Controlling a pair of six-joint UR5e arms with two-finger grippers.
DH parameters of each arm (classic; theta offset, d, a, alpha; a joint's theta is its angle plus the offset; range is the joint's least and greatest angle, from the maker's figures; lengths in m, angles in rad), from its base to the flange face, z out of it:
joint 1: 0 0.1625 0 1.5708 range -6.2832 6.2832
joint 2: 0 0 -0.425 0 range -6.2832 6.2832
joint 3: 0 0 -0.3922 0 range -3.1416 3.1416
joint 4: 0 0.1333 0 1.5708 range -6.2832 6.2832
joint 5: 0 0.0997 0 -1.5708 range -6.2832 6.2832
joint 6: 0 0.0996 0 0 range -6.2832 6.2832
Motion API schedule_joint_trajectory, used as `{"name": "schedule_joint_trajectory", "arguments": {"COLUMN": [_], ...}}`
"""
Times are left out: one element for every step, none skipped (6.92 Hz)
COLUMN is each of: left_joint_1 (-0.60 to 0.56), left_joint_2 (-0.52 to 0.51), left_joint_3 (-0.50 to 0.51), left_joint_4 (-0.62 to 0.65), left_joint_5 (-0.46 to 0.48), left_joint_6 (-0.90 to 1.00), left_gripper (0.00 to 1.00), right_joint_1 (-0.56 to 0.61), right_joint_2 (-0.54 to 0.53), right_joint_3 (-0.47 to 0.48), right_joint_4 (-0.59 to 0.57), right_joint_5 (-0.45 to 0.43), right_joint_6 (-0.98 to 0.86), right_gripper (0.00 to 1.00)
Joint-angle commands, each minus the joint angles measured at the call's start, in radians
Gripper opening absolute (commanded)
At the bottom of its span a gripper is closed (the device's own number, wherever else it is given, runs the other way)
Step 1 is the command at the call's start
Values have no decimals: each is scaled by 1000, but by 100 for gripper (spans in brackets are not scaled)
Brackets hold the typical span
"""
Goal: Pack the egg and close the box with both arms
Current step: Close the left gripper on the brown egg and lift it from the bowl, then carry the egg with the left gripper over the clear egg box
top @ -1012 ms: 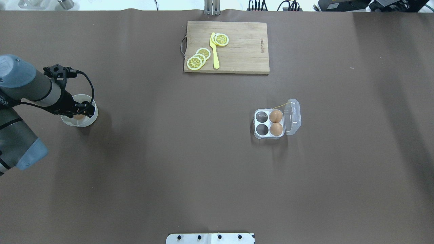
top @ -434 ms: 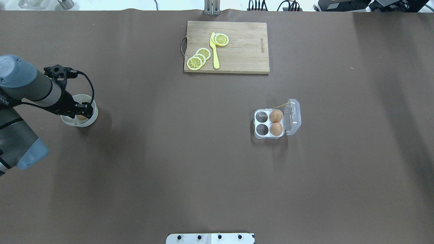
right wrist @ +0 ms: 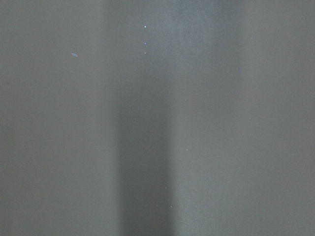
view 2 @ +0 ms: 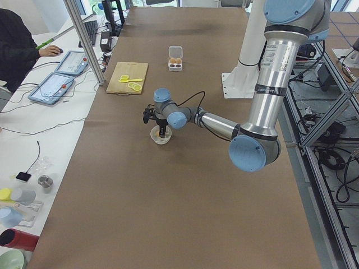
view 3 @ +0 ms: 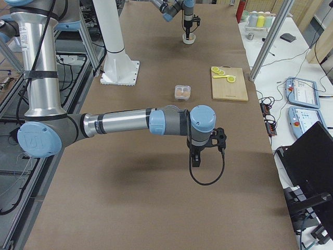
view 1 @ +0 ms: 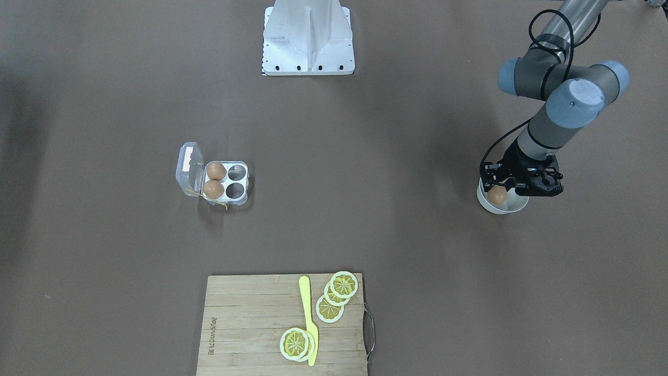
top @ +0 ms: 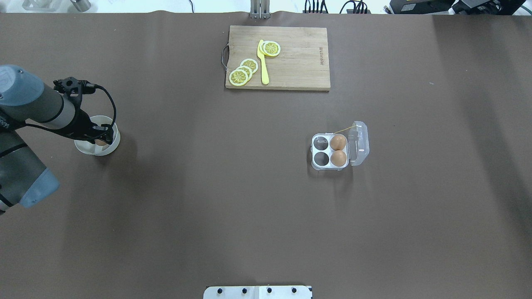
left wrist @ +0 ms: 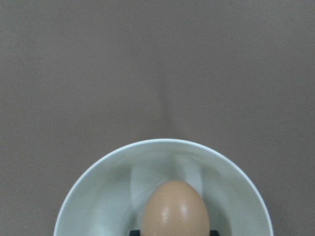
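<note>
A tan egg sits between the fingers of my left gripper inside a white bowl at the table's left side; the black fingertips hug its sides low in the left wrist view. The egg also shows at the bowl's edge in the front view. The clear box stands right of centre, lid open, two eggs in its right cells, the left cells empty. My right gripper hangs above bare table, far from the box; I cannot tell if it is open or shut.
A wooden cutting board with lemon slices and a yellow knife lies at the far middle of the table. The robot's base plate is at the near edge. An operator sits beside the table.
My left gripper has shifted slightly toward the far side over the bowl, and the egg now sits more to the right between its fingers. The box has not moved.
</note>
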Motion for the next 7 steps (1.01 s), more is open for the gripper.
{"name": "schedule_joint_trajectory", "arguments": {"left_joint_1": [-4,-12,-21,-24,-29,-32,-29], "left_joint_2": [3,21,85,131,139,123,51], "left_joint_3": [-7,-36,-97,-162,-208,-256,-254], "left_joint_4": [0,2,2,2,0,-4,-9], "left_joint_5": [1,-2,0,1,6,10,60], "left_joint_6": [-1,-1,-1,-2,-14,-84,-146], "left_gripper": [34,32,24,9,0,0,0], "right_joint_1": [0,0,0,0,0,0,0], "right_joint_2": [2,2,2,2,2,1,1], "right_joint_3": [-2,-2,-2,-2,4,17,15], "right_joint_4": [-2,-2,-3,-3,-3,-5,-5], "right_joint_5": [0,0,0,0,1,1,1], "right_joint_6": [0,0,0,0,0,9,9], "right_gripper": [100,100,100,100,100,100,100]}}
